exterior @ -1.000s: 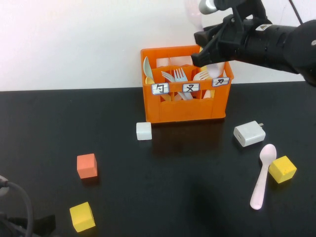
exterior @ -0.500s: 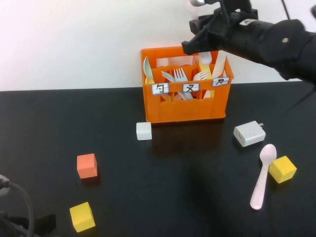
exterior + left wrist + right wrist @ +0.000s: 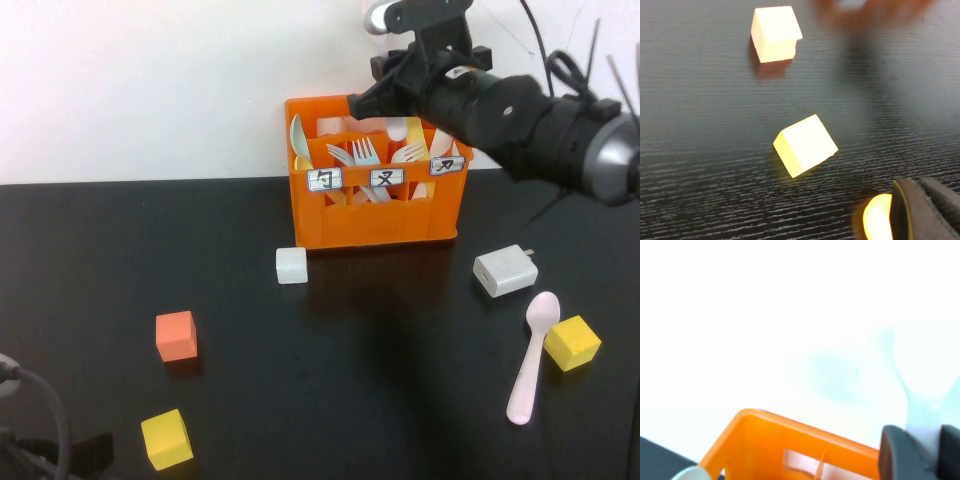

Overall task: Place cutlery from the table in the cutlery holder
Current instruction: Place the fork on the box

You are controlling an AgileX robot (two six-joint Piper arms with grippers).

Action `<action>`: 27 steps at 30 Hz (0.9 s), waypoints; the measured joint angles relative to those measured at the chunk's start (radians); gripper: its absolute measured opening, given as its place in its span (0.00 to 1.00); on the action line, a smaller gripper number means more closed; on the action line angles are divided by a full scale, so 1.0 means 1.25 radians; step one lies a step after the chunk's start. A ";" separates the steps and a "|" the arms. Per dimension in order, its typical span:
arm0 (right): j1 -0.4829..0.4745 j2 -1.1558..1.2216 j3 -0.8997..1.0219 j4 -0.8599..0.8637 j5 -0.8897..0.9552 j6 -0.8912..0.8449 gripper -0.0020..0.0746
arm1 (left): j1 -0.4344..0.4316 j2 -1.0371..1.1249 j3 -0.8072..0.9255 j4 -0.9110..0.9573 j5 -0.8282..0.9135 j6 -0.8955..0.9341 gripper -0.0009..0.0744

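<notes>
- our right gripper point(image 3: 372, 98) hangs above the rear rim of the orange cutlery holder point(image 3: 375, 215), at the back of the black table point(image 3: 330, 400). in the right wrist view a pale translucent piece, perhaps a plastic utensil, sits between the dark fingertips point(image 3: 894, 452), so we judge the jaws to be closed on it, though we cannot name it for sure.
- our left gripper point(image 3: 920, 210) sits low at the near left of the table, to the left of a yellow cube point(image 3: 805, 145) and an orange cube point(image 3: 775, 32); we cannot tell how its jaws stand.
- the pink spoon point(image 3: 530, 355) lies flat at the near right, its bowl toward the holder, just beside a second yellow cube point(image 3: 571, 342) and near a white charger point(image 3: 505, 270).
- we judge that spoon light, stiff plastic, somewhat slippery and lying low on the table; the mid handle looks like the best place to pinch, clear of the cube.
- the holder has labelled front compartments: a white spoon point(image 3: 297, 140) stands at the left, forks point(image 3: 360, 155) in the middle, and pale utensils at the right.
- a white cube point(image 3: 291, 265) sits just in front of the holder's left corner.
</notes>
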 joint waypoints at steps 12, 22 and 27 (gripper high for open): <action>0.038 0.037 -0.003 -0.044 -0.074 0.041 0.20 | 0.000 0.000 0.000 0.003 -0.002 0.000 0.01; 0.043 0.063 -0.005 -0.108 -0.073 0.087 0.20 | 0.000 0.000 0.000 0.005 -0.002 0.005 0.01; 0.043 0.063 -0.007 -0.133 -0.057 0.091 0.20 | 0.000 0.000 0.000 0.005 -0.003 0.005 0.01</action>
